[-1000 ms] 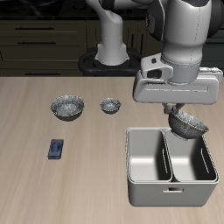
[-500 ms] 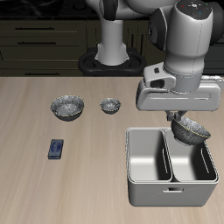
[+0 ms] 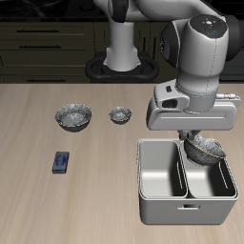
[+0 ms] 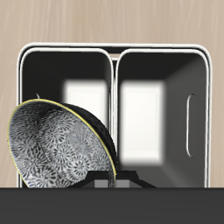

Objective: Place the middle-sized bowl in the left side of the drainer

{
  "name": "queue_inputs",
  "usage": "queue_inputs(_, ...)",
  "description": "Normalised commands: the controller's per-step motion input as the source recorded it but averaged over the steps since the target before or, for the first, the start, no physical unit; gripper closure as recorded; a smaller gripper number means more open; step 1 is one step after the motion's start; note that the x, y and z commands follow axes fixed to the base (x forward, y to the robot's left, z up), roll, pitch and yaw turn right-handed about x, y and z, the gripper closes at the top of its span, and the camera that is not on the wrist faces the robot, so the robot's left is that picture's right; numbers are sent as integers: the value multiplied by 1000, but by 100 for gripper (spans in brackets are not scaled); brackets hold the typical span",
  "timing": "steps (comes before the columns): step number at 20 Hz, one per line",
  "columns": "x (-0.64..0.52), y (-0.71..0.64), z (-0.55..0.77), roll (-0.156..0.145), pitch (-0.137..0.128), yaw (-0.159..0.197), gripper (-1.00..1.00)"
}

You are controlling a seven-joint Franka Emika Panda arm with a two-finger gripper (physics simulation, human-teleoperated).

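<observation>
The middle-sized bowl (image 3: 206, 149), silvery with a speckled inside and dark outside, hangs tilted at the rim of the drainer (image 3: 186, 209). It is over the drainer's left side, at the back wall. My gripper (image 3: 196, 137) is shut on the bowl's rim from above, and the hand mostly hides the fingers. In the wrist view the bowl (image 4: 57, 149) fills the foreground. Behind it are the drainer's two deep compartments, with nothing lying in them, and the centre wall (image 4: 116, 105) between them.
The wider grey bowl (image 3: 72, 117) and the smallest grey bowl (image 3: 119, 114) sit farther back on the wooden table. A small dark-blue flat object (image 3: 61, 162) lies nearer the front edge. The robot's base (image 3: 119, 59) stands at the back.
My gripper has come down with the bowl, from above the drainer's back corner to its rim level, and the hand has shifted slightly toward the drainer's middle.
</observation>
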Motion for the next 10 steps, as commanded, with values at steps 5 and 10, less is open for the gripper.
queue_inputs(5, -14, 62, -262, 4, 50, 65, -100)
queue_inputs(10, -18, -48, -167, 43, 21, 60, -100)
